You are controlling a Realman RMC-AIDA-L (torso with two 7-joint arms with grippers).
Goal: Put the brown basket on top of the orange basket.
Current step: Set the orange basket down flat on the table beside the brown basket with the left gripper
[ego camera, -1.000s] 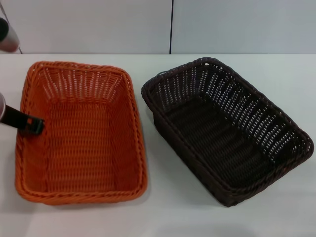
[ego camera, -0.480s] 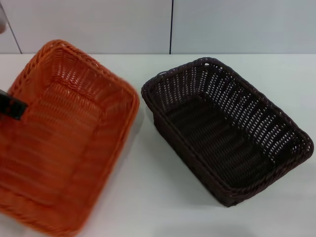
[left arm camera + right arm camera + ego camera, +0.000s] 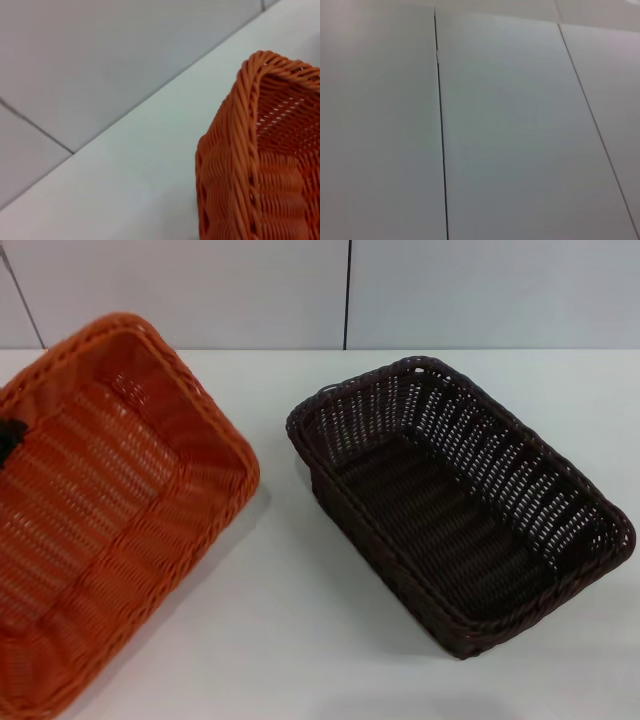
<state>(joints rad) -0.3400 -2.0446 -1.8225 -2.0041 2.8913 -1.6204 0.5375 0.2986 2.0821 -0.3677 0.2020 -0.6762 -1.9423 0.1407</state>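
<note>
Orange basket (image 3: 110,510), a bright orange rectangular woven wicker-style tray with a braided rim, occupies the left side of the head view. It is rotated askew, its long axis running diagonally, and it extends past the left and lower edges of that view. It is raised off the white tabletop. A small dark part of the left gripper (image 3: 8,440) shows at the left edge of the head view, against the near-left rim of the orange basket; its fingers clamp the rim, though how far they are parted cannot be determined. The left wrist view shows one braided corner of the orange basket (image 3: 260,150) against the tabletop and the pale panelled wall (image 3: 100,60).

Brown basket (image 3: 460,500), a dark brown rectangular woven tray with open-weave sloping sides, sits flat on the tabletop to the right, apart from the orange basket and turned at an angle.

Right gripper: outside every view; its wrist view shows only wall panels.
</note>
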